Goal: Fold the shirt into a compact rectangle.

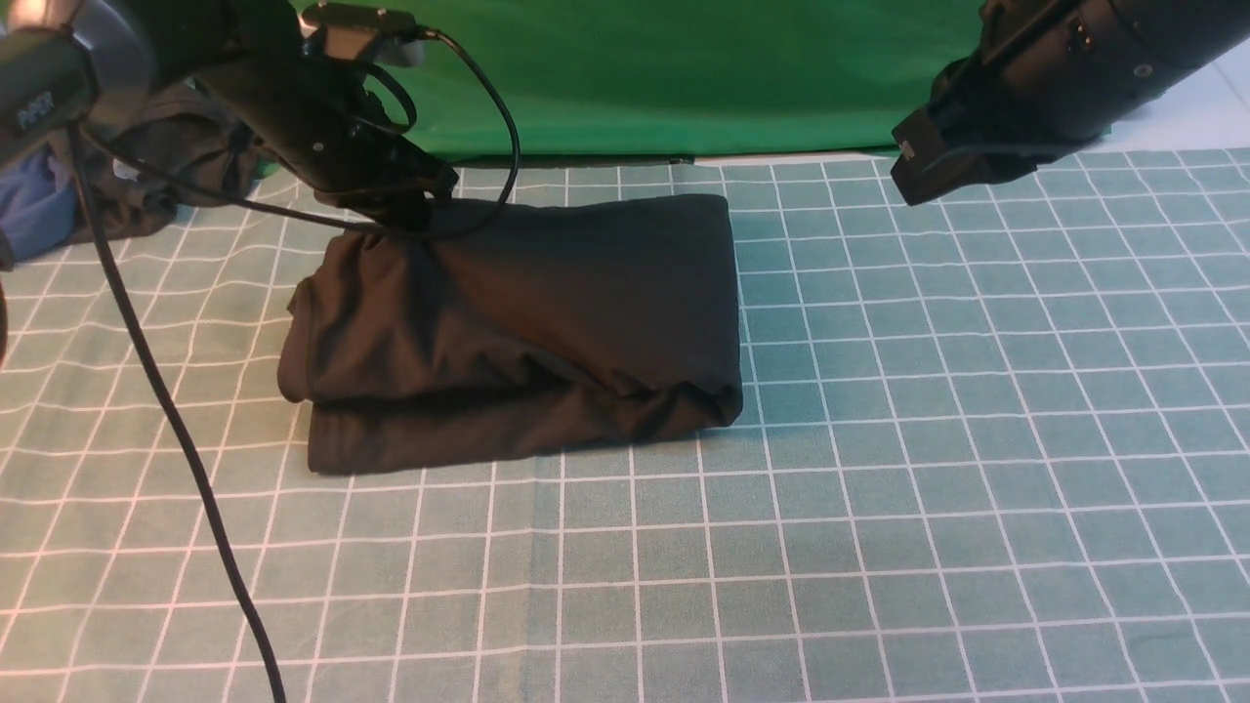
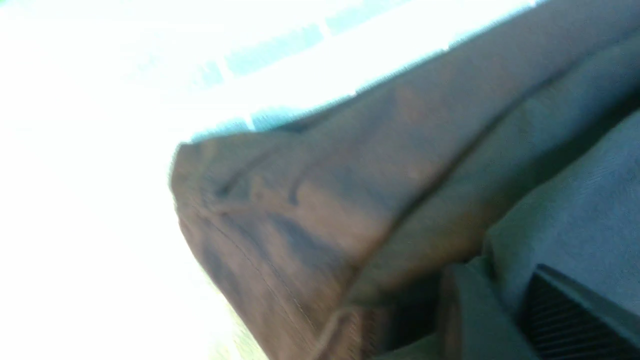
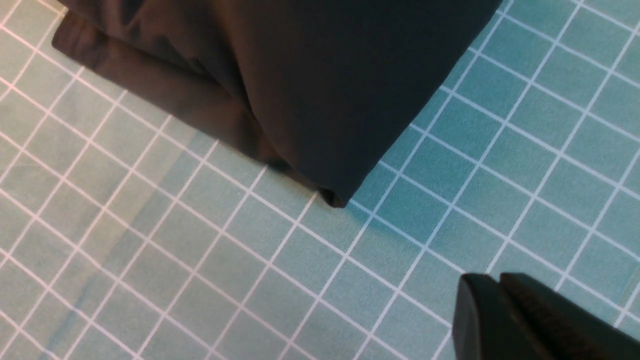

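Front view: the black shirt lies folded into a rough rectangle on the counter, which is covered by a teal cloth ruled with white grid lines. Its right edge is straight and neat; its left end is rumpled, with a lower layer sticking out along the near edge. The left pincer is raised above the table at the shirt's far left corner, its tips hidden in dark cloth, so whether it grips the fabric or merely touches it cannot be told. Left wrist view, blurred and overexposed, shows only bunched shirt folds close to the lens and part of a dark finger. The right pincer hangs above bare grid to the right of the shirt, well apart from it, its jaws closed together and holding nothing. Right wrist view shows the shirt's near right corner lying flat on the grid. Behind the shirt hangs a green backdrop. Left of the shirt, at the counter's far edge, sit a dark grey garment and a blue one.
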